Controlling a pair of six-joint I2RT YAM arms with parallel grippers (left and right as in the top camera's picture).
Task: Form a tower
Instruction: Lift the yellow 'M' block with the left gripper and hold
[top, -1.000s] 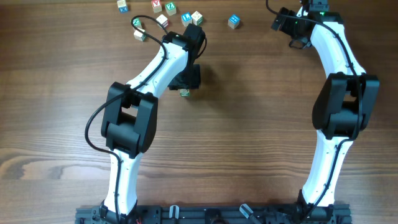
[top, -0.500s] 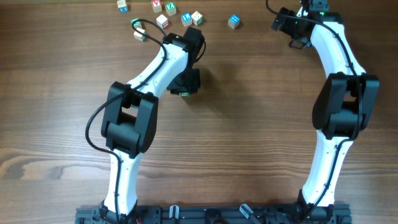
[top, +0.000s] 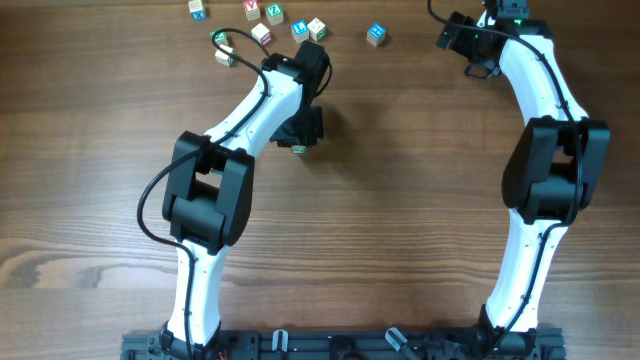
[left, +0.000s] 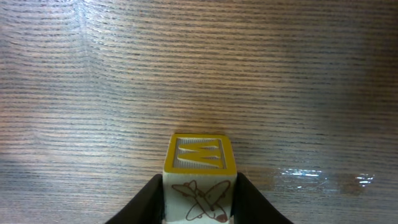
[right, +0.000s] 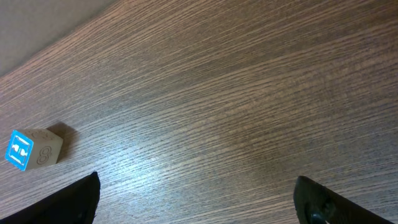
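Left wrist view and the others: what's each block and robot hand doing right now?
Yellow W cube: standing on the table, picture face up, not stacked.
Left gripper: shut on that cube, a finger against each side.
Right gripper: wide open, holding nothing.
Blue-faced cube: loose on the wood, untouched.
Other loose cubes: scattered along the far edge.

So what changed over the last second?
The left end effector closed onto the yellow-rimmed letter cube, fingers now against both its sides; the cube hardly moved. The right end effector, wide open, and the loose cubes at the far edge stayed put.
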